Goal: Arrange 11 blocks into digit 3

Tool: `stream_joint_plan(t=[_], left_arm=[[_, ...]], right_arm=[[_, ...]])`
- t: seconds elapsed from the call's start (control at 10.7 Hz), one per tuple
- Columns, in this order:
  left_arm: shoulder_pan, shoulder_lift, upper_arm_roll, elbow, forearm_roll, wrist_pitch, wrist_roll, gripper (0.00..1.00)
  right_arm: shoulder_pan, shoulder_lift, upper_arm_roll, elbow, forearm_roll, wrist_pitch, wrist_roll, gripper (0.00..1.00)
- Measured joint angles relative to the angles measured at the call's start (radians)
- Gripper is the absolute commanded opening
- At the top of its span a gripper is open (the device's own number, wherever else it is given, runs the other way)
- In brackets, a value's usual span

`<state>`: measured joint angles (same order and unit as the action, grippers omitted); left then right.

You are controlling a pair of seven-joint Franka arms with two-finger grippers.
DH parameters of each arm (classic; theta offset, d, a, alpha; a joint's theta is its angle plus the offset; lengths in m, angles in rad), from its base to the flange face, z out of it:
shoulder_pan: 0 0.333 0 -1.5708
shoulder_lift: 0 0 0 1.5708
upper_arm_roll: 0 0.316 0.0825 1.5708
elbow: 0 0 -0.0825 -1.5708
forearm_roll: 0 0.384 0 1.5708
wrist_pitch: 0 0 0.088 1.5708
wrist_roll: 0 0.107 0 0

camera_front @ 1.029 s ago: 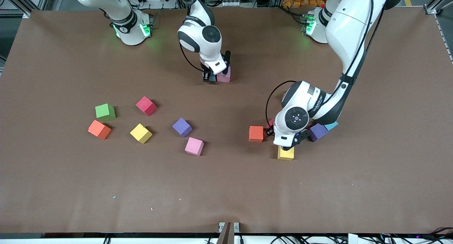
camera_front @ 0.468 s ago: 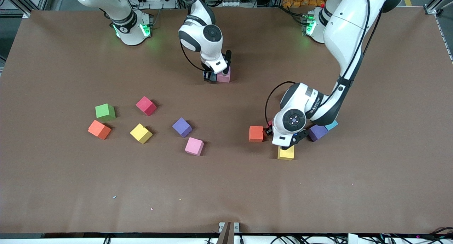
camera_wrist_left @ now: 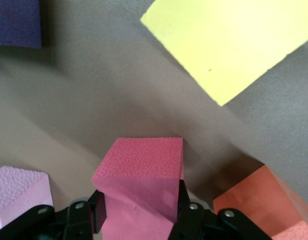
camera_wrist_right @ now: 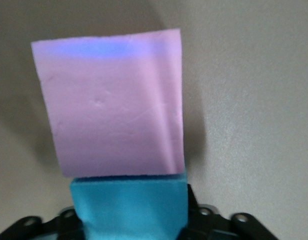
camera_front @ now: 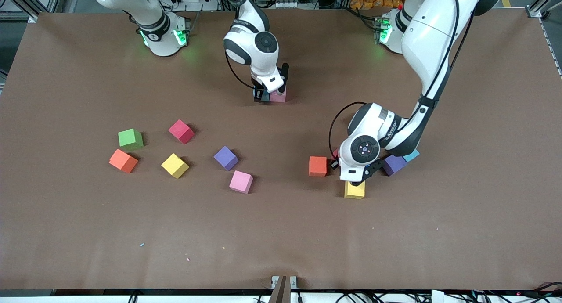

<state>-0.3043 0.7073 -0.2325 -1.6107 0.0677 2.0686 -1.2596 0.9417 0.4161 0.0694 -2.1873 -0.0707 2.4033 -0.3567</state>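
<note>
My left gripper is down among a cluster of blocks and is closing on a red block, its fingers at two opposite sides. An orange block, a yellow block, a purple block and a light blue block lie around it. My right gripper is letting go of another light blue block, which touches a pink block near the middle of the table. No digit 3 shows.
Toward the right arm's end lie a green cube, an orange block, a yellow block, a red block, a purple block and a pink block.
My left gripper is closing on the red block. My right gripper has shifted slightly with the light blue block against the pink one.
</note>
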Motion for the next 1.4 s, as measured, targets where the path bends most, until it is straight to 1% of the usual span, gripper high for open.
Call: stream_joint_plan(t=[0.19, 0.37, 0.47, 0.56, 0.75, 0.84, 1.03, 1.22, 1.4], left_arm=[[0.000, -0.019, -0.012, -0.011, 0.000, 0.000, -0.098, 0.00], [0.000, -0.071, -0.051, -0.065, 0.000, 0.000, -0.219, 0.00], [-0.001, -0.111, -0.071, -0.116, -0.003, 0.012, -0.269, 0.00], [-0.001, -0.158, -0.088, -0.182, -0.017, 0.052, -0.325, 0.00], [-0.002, -0.229, -0.120, -0.318, -0.041, 0.169, -0.455, 0.00], [-0.003, -0.244, -0.144, -0.369, -0.044, 0.225, -0.540, 0.00], [-0.008, -0.247, -0.189, -0.427, -0.044, 0.304, -0.698, 0.00], [-0.022, -0.245, -0.233, -0.448, -0.045, 0.325, -0.849, 0.00], [-0.074, -0.245, -0.241, -0.465, -0.045, 0.352, -0.976, 0.00]], right_arm=[[0.000, -0.002, 0.000, 0.019, 0.000, -0.075, 0.000, 1.00], [0.000, -0.026, 0.000, 0.035, 0.000, -0.146, 0.000, 1.00], [0.000, -0.048, 0.000, 0.038, 0.000, -0.173, 0.001, 1.00], [0.000, -0.072, -0.001, 0.040, 0.000, -0.204, 0.003, 1.00], [-0.013, -0.128, -0.013, 0.044, 0.000, -0.264, 0.013, 1.00], [-0.046, -0.155, -0.019, 0.047, 0.000, -0.276, 0.015, 1.00], [-0.172, -0.178, -0.024, 0.082, 0.000, -0.277, 0.013, 1.00], [-0.315, -0.167, -0.029, 0.164, 0.000, -0.276, 0.005, 1.00], [-0.407, -0.115, -0.030, 0.262, 0.000, -0.276, -0.002, 1.00]])
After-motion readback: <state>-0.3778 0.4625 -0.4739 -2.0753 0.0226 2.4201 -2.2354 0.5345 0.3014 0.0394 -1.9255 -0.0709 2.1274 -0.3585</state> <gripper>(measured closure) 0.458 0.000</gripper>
